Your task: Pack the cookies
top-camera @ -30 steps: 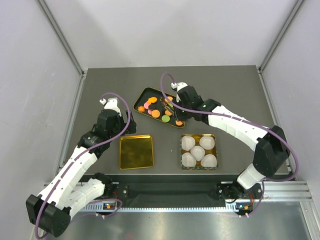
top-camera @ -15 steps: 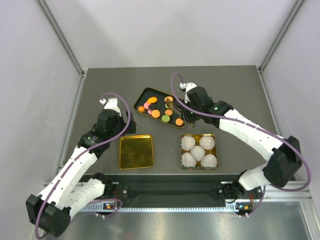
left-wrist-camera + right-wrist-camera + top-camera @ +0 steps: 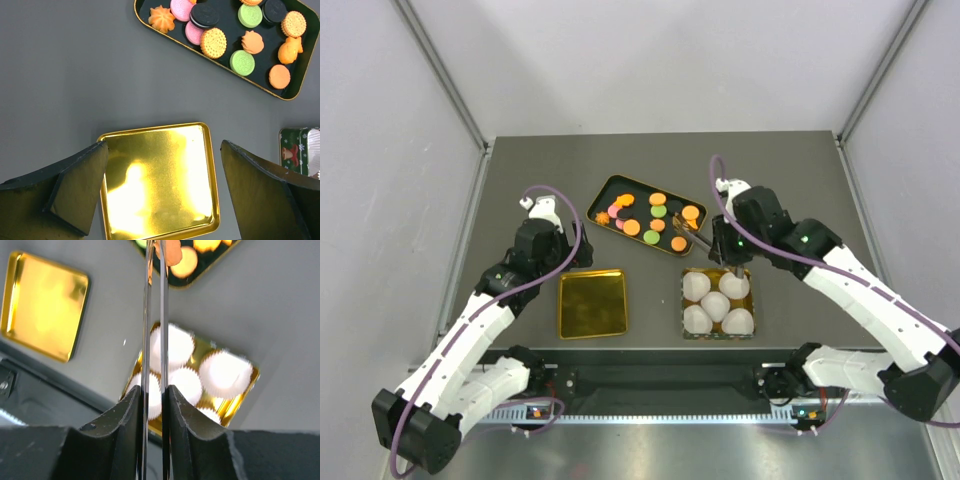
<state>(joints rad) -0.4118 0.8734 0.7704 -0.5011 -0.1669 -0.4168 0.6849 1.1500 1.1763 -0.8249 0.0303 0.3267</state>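
Observation:
The cookies (image 3: 632,227), orange, green, pink and black, lie in a black oblong tray (image 3: 601,192), also in the left wrist view as cookies (image 3: 213,42) in the tray (image 3: 227,27). My right gripper (image 3: 727,256) (image 3: 154,390) is shut on thin metal tongs (image 3: 154,330). The tongs pinch an orange cookie (image 3: 171,251) at their tips, over the tray's near edge. Below the right gripper sits a gold tin (image 3: 253,377) holding white paper cups (image 3: 226,372). My left gripper (image 3: 542,240) (image 3: 164,145) hangs open above an empty gold tray (image 3: 160,175).
The gold tin (image 3: 686,276) with its paper cups (image 3: 716,304) stands right of the empty gold tray (image 3: 592,303), both near the table's front edge. Grey walls and metal posts close in the table on three sides.
My right arm has swung right and toward the near edge, from over the black tray to above the tin of paper cups, tongs still in its grip. The left arm has not moved.

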